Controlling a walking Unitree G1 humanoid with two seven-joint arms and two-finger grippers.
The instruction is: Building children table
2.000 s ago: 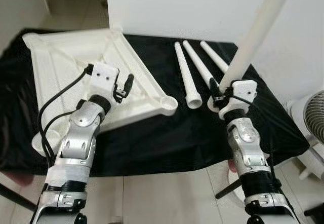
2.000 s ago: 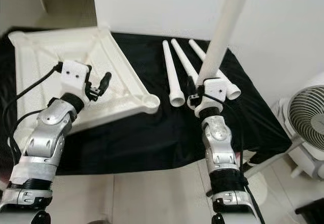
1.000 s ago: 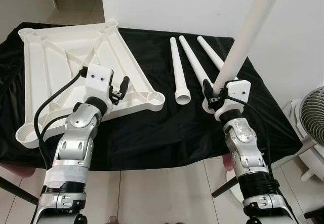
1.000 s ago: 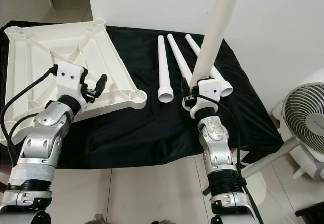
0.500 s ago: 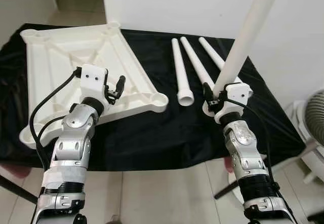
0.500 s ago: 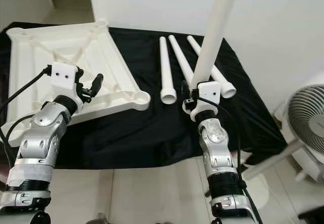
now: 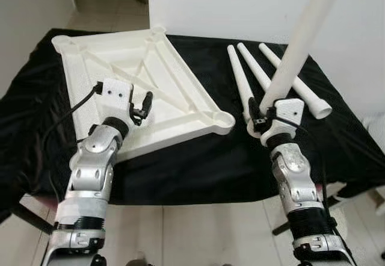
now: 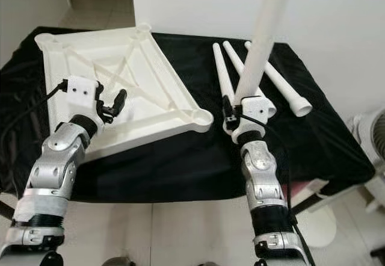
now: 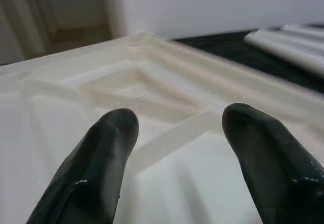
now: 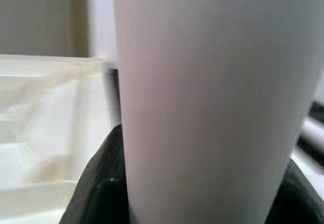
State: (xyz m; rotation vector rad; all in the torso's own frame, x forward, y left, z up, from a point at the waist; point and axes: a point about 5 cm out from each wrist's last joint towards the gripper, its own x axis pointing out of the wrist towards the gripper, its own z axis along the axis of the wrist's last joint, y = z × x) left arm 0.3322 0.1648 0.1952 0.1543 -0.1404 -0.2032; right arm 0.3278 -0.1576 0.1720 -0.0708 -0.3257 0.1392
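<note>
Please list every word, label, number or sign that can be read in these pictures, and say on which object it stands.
There is no readable text: no words, numbers or signs can be made out on the white tabletop, the held table leg, the three loose legs, the black cloth or either arm.

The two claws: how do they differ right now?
The left claw is open and holds nothing; the right claw is shut on a white leg. The left claw hovers over the upturned tabletop; the right claw is beside its near corner socket, with the leg pointing steeply up. Both have black fingers.
</note>
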